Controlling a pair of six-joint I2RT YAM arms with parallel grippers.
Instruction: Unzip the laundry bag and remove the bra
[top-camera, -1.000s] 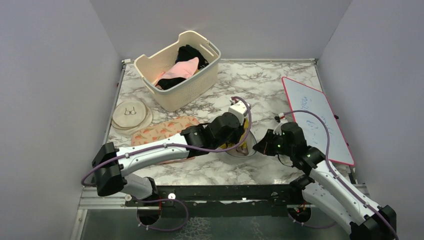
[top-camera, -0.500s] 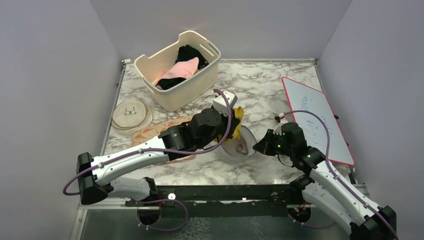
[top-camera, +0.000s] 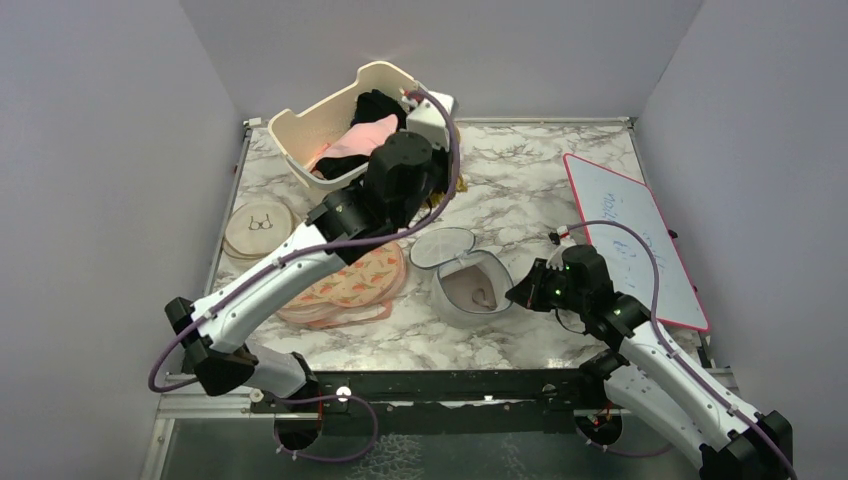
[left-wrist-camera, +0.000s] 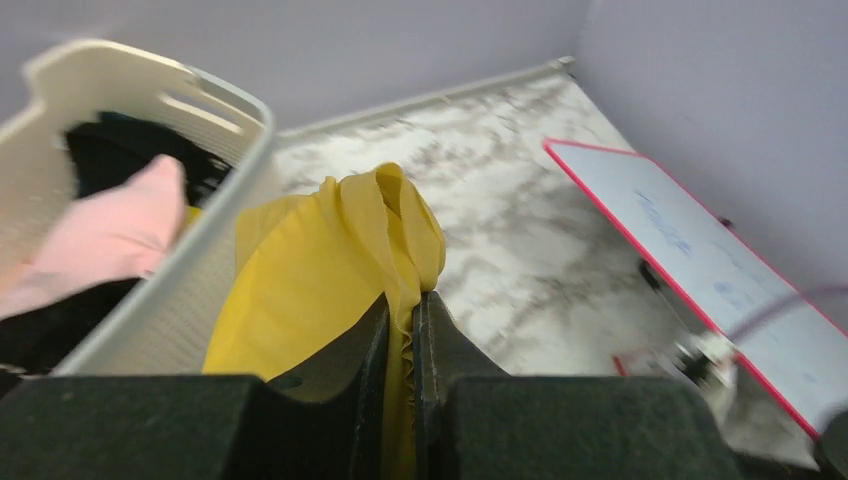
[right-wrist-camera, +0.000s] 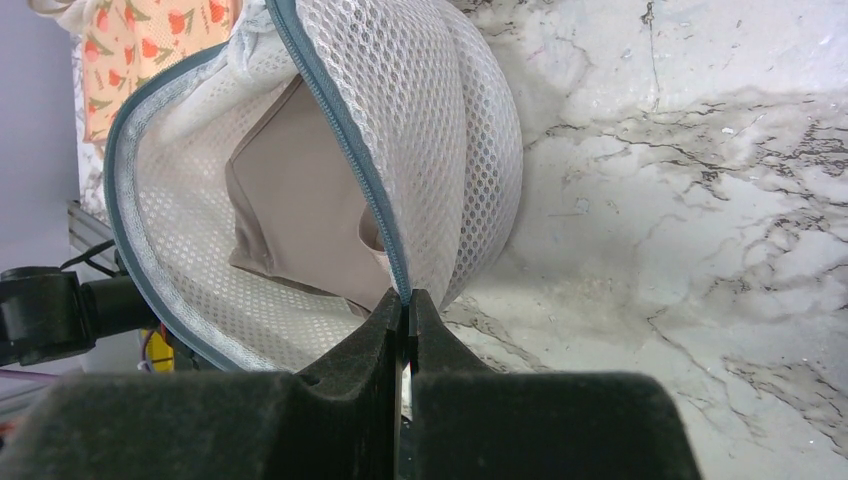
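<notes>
And the left arm has swung away! A second ago it was down over the laundry bag (top-camera: 470, 292); now the left gripper (left-wrist-camera: 403, 300) is up by the cream basket (left-wrist-camera: 150, 290), and the bag it left behind lies uncovered on the marble table (right-wrist-camera: 700, 200). The jaws are pressed nearly together with a yellow garment (left-wrist-camera: 320, 250) pinched between them, the cloth bunched just ahead of the fingertips and draping down to their left, right against the basket wall. Pink and black clothes sit in the basket further left; the whiteboard (left-wrist-camera: 700, 240) lies off to the gripper's right.

The right gripper (right-wrist-camera: 405, 305) hasn't budged: fully closed, clamped on the bag's blue-grey zip rim (right-wrist-camera: 340, 130). The bag stands directly in front of its fingertips, unzipped and gaping, with a beige padded piece (right-wrist-camera: 290, 200) inside. Beyond the bag, upper left of that gripper, the peach patterned pouch (right-wrist-camera: 150, 50) peeks in.
</notes>
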